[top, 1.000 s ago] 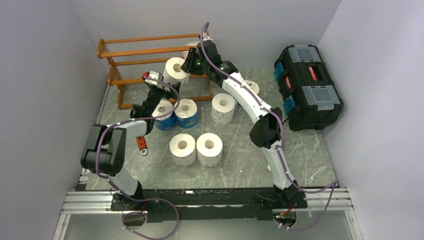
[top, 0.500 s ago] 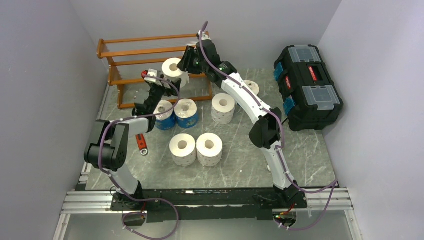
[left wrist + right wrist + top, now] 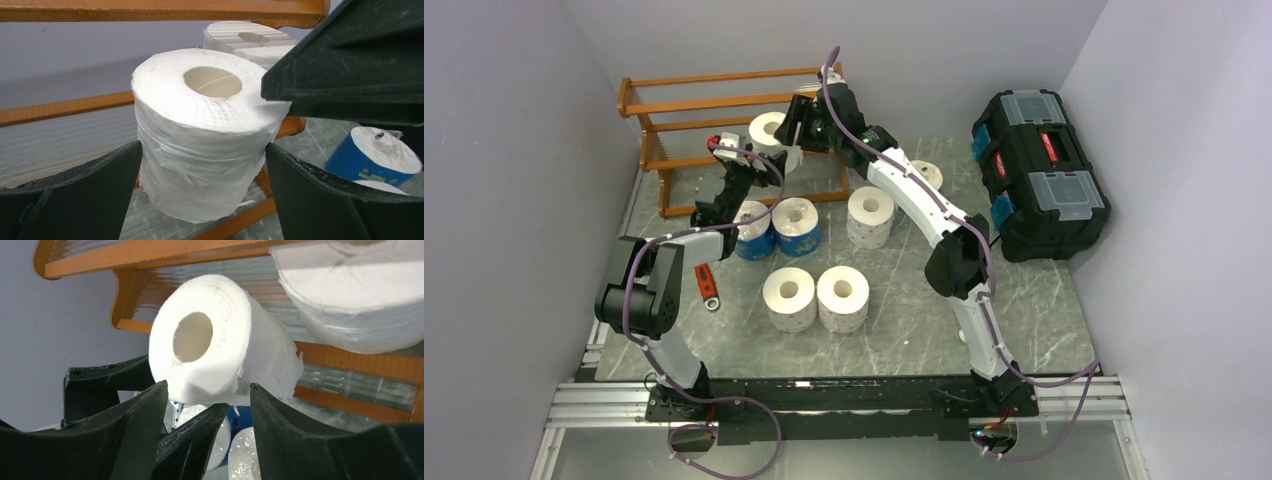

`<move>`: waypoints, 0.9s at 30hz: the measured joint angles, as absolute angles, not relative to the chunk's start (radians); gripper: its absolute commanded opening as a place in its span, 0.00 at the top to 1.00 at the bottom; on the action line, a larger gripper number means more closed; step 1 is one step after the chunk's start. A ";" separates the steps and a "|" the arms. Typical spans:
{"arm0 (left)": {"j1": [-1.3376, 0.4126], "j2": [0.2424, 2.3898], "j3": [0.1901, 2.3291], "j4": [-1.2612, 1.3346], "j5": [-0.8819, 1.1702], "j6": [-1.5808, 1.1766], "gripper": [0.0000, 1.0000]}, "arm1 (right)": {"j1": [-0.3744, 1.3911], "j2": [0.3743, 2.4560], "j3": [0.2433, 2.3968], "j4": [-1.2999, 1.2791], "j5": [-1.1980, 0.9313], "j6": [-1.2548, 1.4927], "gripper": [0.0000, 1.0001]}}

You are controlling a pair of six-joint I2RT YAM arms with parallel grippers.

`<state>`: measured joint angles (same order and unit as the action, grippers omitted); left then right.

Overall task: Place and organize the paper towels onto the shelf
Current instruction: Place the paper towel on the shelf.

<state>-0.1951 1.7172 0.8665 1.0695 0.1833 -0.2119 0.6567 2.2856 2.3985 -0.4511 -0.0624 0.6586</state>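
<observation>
table: grey marbled tabletop (image 3: 1024, 300), everything sits on it.
shelf: orange-brown wooden three-tier slatted shelf (image 3: 694, 78), 11 o'clock on the table, by the back wall.
toolbox: black plastic toolbox (image 3: 1039, 170), 2 o'clock, well apart from the shelf.
arms: right arm (image 3: 914, 195) stretches toward 11 o'clock to the shelf's right end. Left arm (image 3: 669, 255) reaches toward 12 o'clock to the same spot.
loose rolls: six on the table at 6 o'clock of the shelf. Two are blue-wrapped rolls (image 3: 752, 228) side by side, three are plain white, one more is blue-wrapped and half hidden behind the right arm.
target roll: plain white paper towel roll (image 3: 205, 130), on a slatted tier at the shelf's right end; which tier, can't tell. Long axis vertical, hollow core up.
second shelf roll: another white roll (image 3: 250, 37) on the shelf, just behind the target at 1 o'clock in the left wrist view.
left gripper (image 3: 204, 150): spread as wide as it goes, one finger each side of the roll's curved wall, no squeeze seen.
right gripper (image 3: 207, 387): jaws parted, tips at the roll's near edge, one finger over the top rim, no pinch visible.
key relation: roll sits dead ahead at 12 o'clock of both claws. The left one straddles it squarely and is probably better placed to steady it while the right backs off.
small item: red-handled tool (image 3: 707, 290) beside the left arm.
</observation>
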 measured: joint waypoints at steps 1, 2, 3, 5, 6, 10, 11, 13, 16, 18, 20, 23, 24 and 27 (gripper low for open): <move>-0.196 1.717 0.867 1.069 0.181 -0.212 0.01 | 0.656 2.282 2.390 -0.450 -0.063 0.659 0.36; -0.196 1.718 0.867 1.070 0.179 -0.212 0.01 | 0.655 2.280 2.382 -0.451 -0.063 0.659 0.35; -0.196 1.718 0.867 1.070 0.178 -0.212 0.01 | 0.655 2.278 2.379 -0.452 -0.062 0.659 0.35; -0.196 1.718 0.867 1.070 0.177 -0.212 0.01 | 0.654 2.276 2.377 -0.453 -0.063 0.659 0.35; -0.196 1.718 0.867 1.070 0.176 -0.212 0.01 | 0.653 2.275 2.377 -0.454 -0.063 0.659 0.34; -0.198 1.718 0.867 1.070 0.170 -0.211 0.01 | 0.648 2.242 2.347 -0.454 -0.062 0.657 0.33; -0.198 1.718 0.867 1.070 0.168 -0.212 0.01 | 0.646 2.231 2.340 -0.455 -0.062 0.657 0.33; -0.198 1.718 0.867 1.070 0.167 -0.212 0.01 | 0.640 2.210 2.331 -0.455 -0.062 0.656 0.32; -0.198 1.720 0.870 1.070 0.163 -0.212 0.01 | 0.626 2.173 2.326 -0.455 -0.061 0.654 0.32; -0.198 1.720 0.870 1.070 0.161 -0.211 0.01 | 0.617 2.141 2.306 -0.450 -0.058 0.654 0.32; -0.198 1.720 0.871 1.068 0.160 -0.208 0.01 | 0.609 2.091 2.258 -0.444 -0.052 0.654 0.31; -0.199 1.720 0.879 1.054 0.158 -0.204 0.01 | 0.602 1.993 2.137 -0.417 -0.031 0.651 0.31; -0.199 1.720 0.885 1.047 0.157 -0.203 0.00 | 0.600 1.946 2.071 -0.399 -0.021 0.652 0.31; -0.199 1.722 0.905 1.026 0.150 -0.196 0.01 | 0.599 1.800 1.874 -0.343 0.015 0.654 0.31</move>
